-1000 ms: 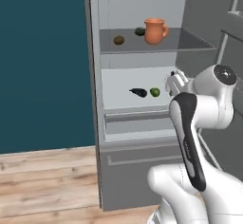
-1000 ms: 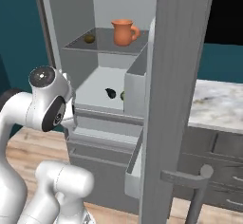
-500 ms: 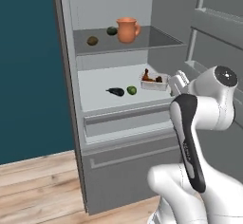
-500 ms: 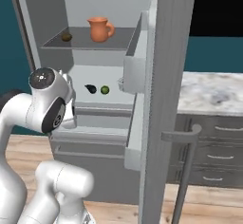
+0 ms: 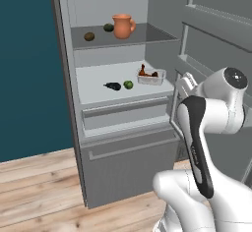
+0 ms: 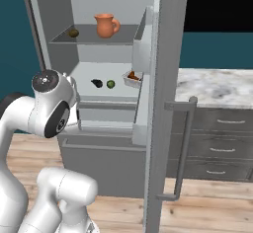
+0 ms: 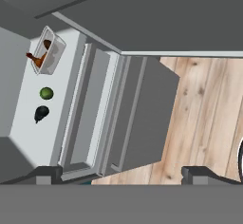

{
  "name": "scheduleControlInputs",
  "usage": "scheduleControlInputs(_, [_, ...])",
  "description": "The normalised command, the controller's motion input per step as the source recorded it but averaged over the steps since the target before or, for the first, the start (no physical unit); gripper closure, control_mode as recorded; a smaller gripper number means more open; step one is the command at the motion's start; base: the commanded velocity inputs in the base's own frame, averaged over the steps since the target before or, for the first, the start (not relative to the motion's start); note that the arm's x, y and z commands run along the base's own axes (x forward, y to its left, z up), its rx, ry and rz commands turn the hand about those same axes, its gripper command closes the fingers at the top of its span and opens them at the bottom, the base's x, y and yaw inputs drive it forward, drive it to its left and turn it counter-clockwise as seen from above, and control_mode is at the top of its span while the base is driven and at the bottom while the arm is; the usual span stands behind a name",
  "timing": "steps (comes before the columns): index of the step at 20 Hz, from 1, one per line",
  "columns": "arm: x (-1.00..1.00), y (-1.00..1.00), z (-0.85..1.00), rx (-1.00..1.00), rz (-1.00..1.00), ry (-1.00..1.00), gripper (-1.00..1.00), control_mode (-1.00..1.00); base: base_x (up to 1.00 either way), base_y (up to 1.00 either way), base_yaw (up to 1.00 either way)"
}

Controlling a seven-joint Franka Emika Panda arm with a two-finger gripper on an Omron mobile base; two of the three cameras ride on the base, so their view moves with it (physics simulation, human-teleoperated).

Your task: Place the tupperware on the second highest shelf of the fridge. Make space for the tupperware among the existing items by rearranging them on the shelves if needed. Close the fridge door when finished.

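On the white shelf (image 5: pixel 98 76) the tupperware (image 5: pixel 151 77) sat by the front edge, beside the lime (image 5: pixel 128 84). With the gripper (image 7: pixel 121 173) wide open and empty, the fridge door (image 6: pixel 165 98) remained open; a hard swing could clip the arm.

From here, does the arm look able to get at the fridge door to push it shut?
Probably yes. The fridge door stands wide open beside the arm, and nothing lies between them. The gripper is open and empty, and the tupperware already sits on the white shelf.

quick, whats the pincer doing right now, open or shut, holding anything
Pincer: open, jaws spread wide, holding nothing; the tupperware sits on the white shelf.
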Motion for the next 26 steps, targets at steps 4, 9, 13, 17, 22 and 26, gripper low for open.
scheduleControlInputs(4, [0.0, 0.0, 0.0, 0.0, 0.0, 0.0, -1.0, 1.0, -0.53, 0.0, 0.0])
scheduleControlInputs(9, [0.0, 0.0, 0.0, 0.0, 0.0, 0.0, -1.0, 1.0, -0.43, 0.0, 0.0])
scheduleControlInputs(13, [0.0, 0.0, 0.0, 0.0, 0.0, 0.0, -1.0, 1.0, -0.37, 0.0, 0.0])
scheduleControlInputs(17, [0.0, 0.0, 0.0, 0.0, 0.0, 0.0, -1.0, 1.0, -0.24, -0.05, 0.0])
scheduleControlInputs(22, [0.0, 0.0, 0.0, 0.0, 0.0, 0.0, -1.0, 1.0, -0.02, -0.18, 0.0])
scheduleControlInputs(26, [0.0, 0.0, 0.0, 0.0, 0.0, 0.0, -1.0, 1.0, 0.0, -0.41, 0.0])
